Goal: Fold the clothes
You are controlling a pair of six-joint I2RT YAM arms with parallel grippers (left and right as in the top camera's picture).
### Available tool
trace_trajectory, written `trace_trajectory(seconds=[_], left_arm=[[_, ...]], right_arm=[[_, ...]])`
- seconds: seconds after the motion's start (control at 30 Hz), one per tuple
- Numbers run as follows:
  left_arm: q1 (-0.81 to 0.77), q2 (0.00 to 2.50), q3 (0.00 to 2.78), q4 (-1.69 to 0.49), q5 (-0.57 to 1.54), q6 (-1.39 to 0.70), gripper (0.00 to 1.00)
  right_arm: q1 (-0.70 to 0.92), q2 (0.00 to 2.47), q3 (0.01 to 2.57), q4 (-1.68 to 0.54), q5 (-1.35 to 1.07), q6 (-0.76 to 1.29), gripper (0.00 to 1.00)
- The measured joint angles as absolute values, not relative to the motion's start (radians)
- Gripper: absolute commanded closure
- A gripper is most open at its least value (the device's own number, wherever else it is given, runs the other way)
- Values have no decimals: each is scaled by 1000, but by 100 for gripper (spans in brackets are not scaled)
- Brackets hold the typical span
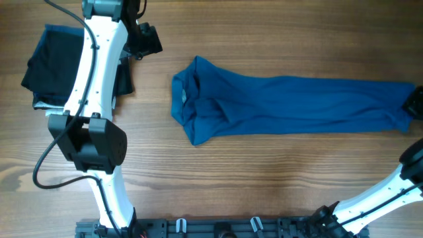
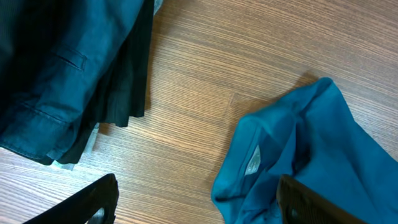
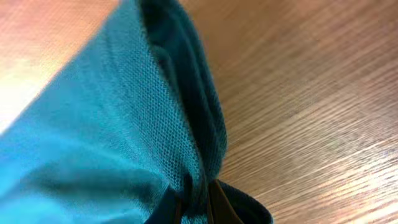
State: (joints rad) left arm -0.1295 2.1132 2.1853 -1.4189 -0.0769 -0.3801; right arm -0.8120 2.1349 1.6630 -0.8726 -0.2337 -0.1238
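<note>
The blue T-shirt (image 1: pixel 284 106) lies stretched in a long narrow band across the table, collar end at the left, hem end at the right edge. Its collar with the small label (image 2: pixel 252 163) shows in the left wrist view. My right gripper (image 1: pixel 414 104) is shut on the hem end of the shirt (image 3: pixel 124 124), fabric pinched between its fingers (image 3: pixel 217 202). My left gripper (image 1: pixel 142 41) hovers open at the back left, away from the shirt's collar; its two fingertips (image 2: pixel 93 199) stand wide apart with bare wood between them.
A pile of folded dark garments (image 1: pixel 53 63) lies at the back left, partly under my left arm (image 1: pixel 92 73), and fills the left of the left wrist view (image 2: pixel 62 74). Bare wooden table (image 1: pixel 264 185) stretches in front of the shirt.
</note>
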Motion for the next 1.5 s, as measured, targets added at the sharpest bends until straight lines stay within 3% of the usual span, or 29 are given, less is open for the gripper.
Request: trace_trajectory(seconds=[0.4,0.7,1.03,1.23,1.3,1.33,1.5], left_arm=[[-121,2113,2185,-1393,-77,-380,12],[-120,2113,2185,-1358,-77,-380,8],[-120,2113,2185,-1354,-77,-379,7],[-120,2113,2185,-1353,-77,-379,7],[-120,2113,2185,-1354,-77,-379,7],[-120,2113,2185,-1353,-77,-379,7],[-120,2113,2185,-1354,-77,-379,7]], right_arm=[[-646,1979,1755,-1131,-293,-147,96],[-365,1961,1760,-1306,-300,-209,96],[-54,1961,1618,-1200,-299,-290,93],[-10,1962,1461,-1025,-306,-287,77],[-4,1961,1462,-979,-344,-284,45],[-2,1961,1462,-961,-369,-281,35],[-2,1961,1462,-940,-410,-267,34]])
